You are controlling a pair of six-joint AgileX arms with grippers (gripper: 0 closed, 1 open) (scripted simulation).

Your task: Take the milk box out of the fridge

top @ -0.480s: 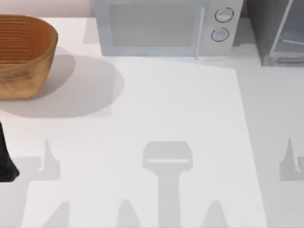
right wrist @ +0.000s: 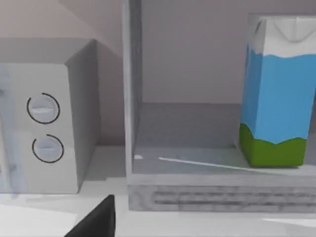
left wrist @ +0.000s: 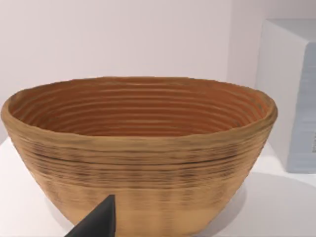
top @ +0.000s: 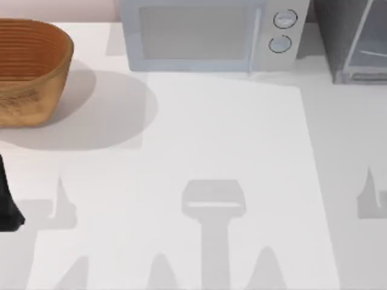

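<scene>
Top view: basket (top: 27, 69) sat at the table's (top: 199, 139) left, microwave (top: 205, 36) at the back, fridge (top: 354, 42) in the back right corner.
Left wrist view: left arm faced the basket, parked; gripper state: cannot tell.
Right wrist view: milk box (right wrist: 276, 91) stood upright inside the fridge, untouched; right arm faced it, likely lining up to reach; gripper state: cannot tell.

The top view's right edge cuts off my fridge (top: 357, 42), and its left edge cuts the basket (top: 27, 69). In my right wrist view the milk box (right wrist: 276, 94) runs off the side. I can't tell how my fingers stand.
</scene>
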